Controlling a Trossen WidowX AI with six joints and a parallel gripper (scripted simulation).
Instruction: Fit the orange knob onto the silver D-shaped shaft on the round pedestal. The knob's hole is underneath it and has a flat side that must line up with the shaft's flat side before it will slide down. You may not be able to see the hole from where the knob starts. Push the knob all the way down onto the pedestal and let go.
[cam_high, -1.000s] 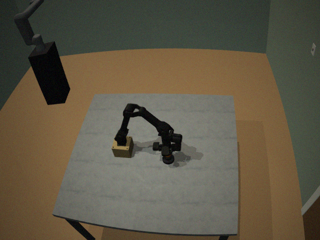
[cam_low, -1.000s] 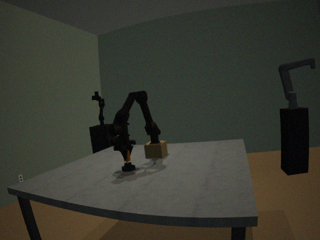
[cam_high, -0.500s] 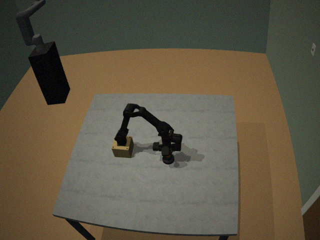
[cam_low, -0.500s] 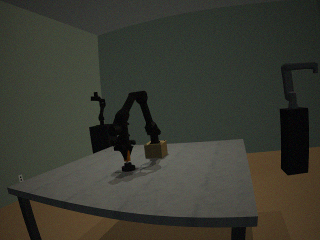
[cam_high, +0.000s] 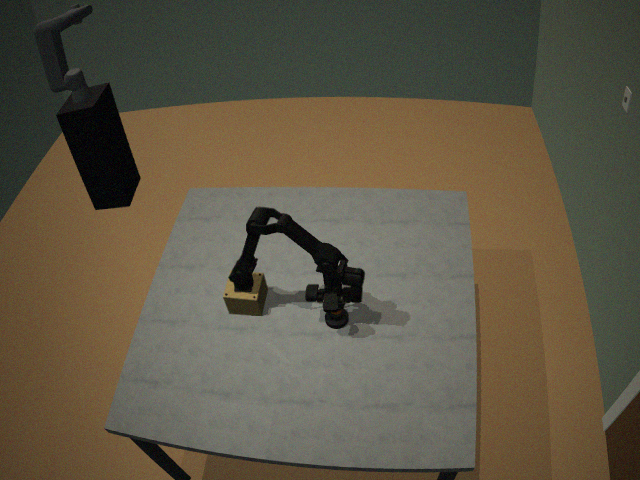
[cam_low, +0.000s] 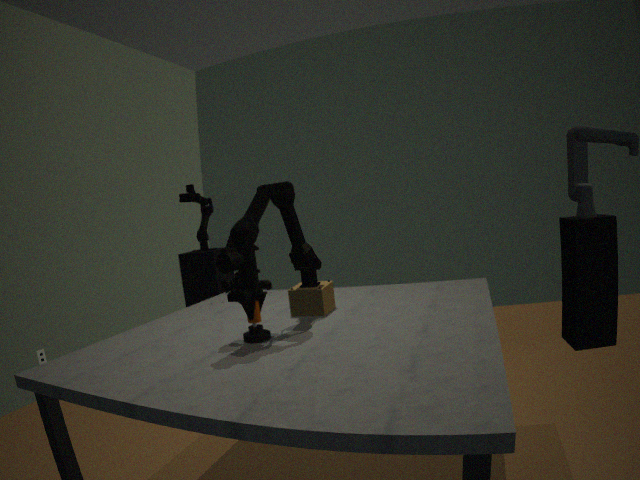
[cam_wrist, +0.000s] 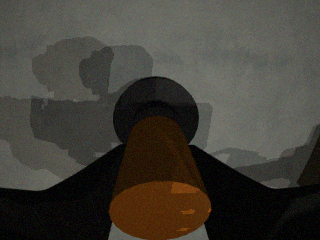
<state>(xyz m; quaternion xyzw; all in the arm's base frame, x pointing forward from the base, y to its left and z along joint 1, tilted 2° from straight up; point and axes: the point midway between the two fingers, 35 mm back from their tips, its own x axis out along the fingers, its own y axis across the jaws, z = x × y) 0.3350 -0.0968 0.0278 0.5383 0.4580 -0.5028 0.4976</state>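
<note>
The orange knob (cam_low: 257, 312) (cam_wrist: 160, 210) is upright between the fingers of my gripper (cam_low: 254, 316) (cam_wrist: 156, 151), which is shut on it. In the top view only a sliver of the knob (cam_high: 337, 312) shows. The dark round pedestal (cam_high: 337, 321) (cam_low: 256, 336) (cam_wrist: 156, 90) stands on the table directly below the knob. In the exterior view the knob's lower end is just above the pedestal's raised middle, with a small light bit of the shaft (cam_low: 253, 324) between them. The knob's hole and the flat sides are hidden.
The arm's base stands on a yellowish block (cam_high: 245, 304) (cam_low: 311, 302) on the grey table (cam_high: 289, 382) (cam_low: 361, 382). Beyond the table, another arm stands on a black pillar (cam_high: 100, 155) (cam_low: 589, 279). A further dark arm on a dark stand (cam_low: 196, 276) shows behind in the exterior view.
</note>
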